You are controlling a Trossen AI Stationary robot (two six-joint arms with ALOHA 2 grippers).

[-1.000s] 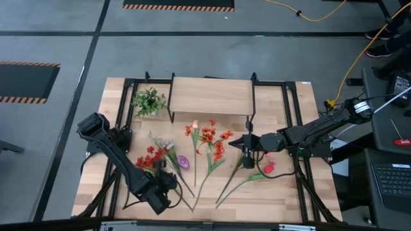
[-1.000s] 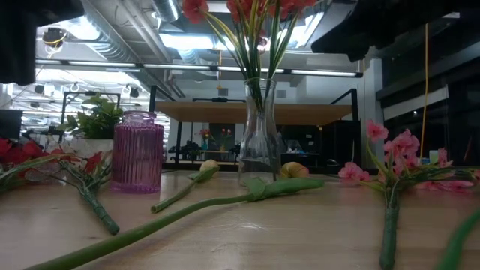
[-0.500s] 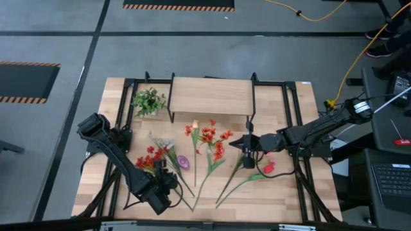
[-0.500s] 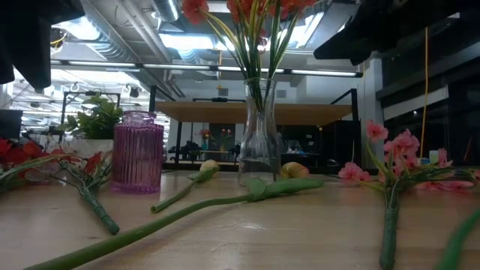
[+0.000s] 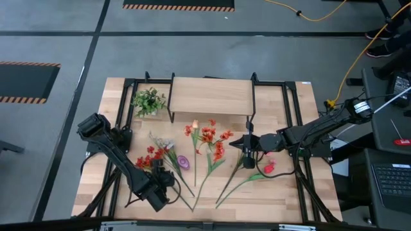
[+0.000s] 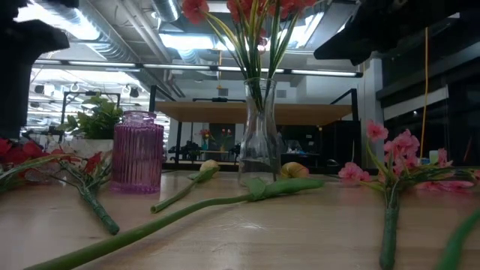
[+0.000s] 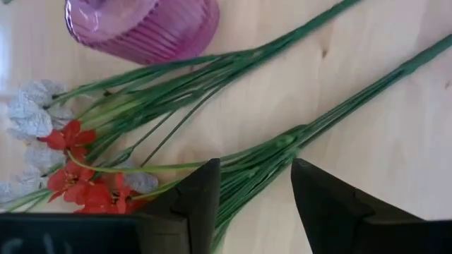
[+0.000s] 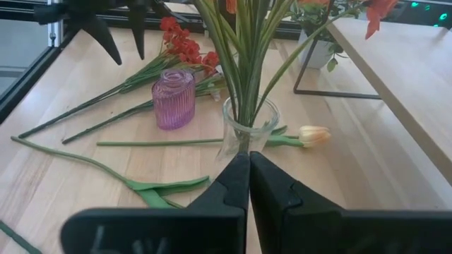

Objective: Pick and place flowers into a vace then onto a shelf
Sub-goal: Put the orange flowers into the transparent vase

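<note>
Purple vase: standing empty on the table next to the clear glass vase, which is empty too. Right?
Half right. The purple vase is empty, but the clear glass vase is not: it already holds several green stems with red blooms above. The right wrist view shows the stems going down into it, and the low view confirms it.
</note>
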